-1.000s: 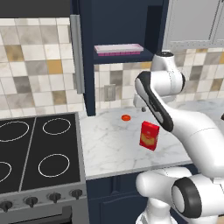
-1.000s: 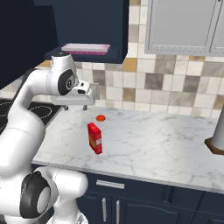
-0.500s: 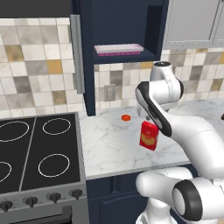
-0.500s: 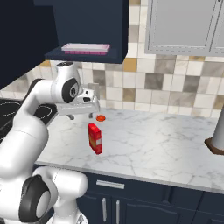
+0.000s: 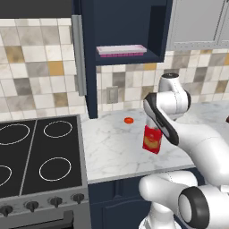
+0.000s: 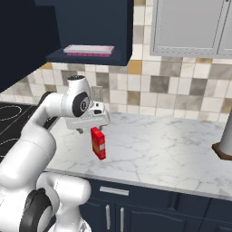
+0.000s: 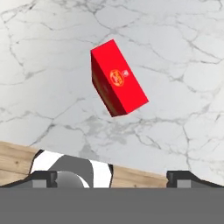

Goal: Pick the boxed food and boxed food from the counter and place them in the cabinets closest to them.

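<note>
- The red boxed food (image 5: 152, 138) stands upright on the bench (image 5: 112, 147), a little back from the near edge, to the right of the stove (image 5: 40, 156).
- The gripper (image 6: 93, 127) hangs above the box with its jaws wide apart, and nothing is between them.
- In the hand view the box (image 7: 117, 78) lies ahead of the two finger tips (image 7: 43, 177), in the upper middle of the picture, so the box is below the gripper and a bit forward of it.
- The long axis of the box is vertical; seen from above, its top face is a narrow rectangle turned at a slant to the line between the fingers.
- I judge that the coming move needs a small turn of the hand, so that the jaws close across the thin sides, and then a straight descent.
- The open navy cabinet (image 5: 120, 31) is above and to the left of the box, with a flat pink tray (image 5: 121, 49) on its shelf.
- A small red disc (image 5: 129, 120) lies on the bench near the wall, well apart from the box.
</note>
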Robot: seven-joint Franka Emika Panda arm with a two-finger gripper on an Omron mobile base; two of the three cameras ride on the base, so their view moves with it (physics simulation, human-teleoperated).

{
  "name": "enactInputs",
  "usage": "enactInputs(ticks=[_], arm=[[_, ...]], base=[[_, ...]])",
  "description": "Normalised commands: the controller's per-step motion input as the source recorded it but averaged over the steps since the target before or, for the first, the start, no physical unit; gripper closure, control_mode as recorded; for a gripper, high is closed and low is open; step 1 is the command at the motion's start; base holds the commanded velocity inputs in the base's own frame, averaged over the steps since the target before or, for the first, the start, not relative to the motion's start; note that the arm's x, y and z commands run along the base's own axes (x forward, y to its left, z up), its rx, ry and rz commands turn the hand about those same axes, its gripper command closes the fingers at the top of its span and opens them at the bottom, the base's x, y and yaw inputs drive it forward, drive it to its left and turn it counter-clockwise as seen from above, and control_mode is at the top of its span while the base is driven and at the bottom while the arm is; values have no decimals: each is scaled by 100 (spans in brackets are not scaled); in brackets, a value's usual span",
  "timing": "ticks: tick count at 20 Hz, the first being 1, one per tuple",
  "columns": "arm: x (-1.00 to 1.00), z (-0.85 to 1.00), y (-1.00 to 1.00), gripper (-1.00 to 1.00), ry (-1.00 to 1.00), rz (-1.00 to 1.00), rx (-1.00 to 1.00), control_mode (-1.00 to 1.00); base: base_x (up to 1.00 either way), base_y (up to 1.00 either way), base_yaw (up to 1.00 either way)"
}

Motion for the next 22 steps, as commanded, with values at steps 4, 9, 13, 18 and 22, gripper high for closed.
enactInputs(ticks=[4,9,13,18,22], arm=[[1,-24,-11,-100,2,6,0,-100],[7,-16,-4,-100,0,4,0,-100],[5,-14,-8,-100,0,4,0,-100],[1,-15,-11,-100,0,6,1,-100],[2,-17,-10,-100,0,6,3,-100]], base=[[0,0,0],[0,0,0],[0,0,0],[0,0,0],[0,0,0]])
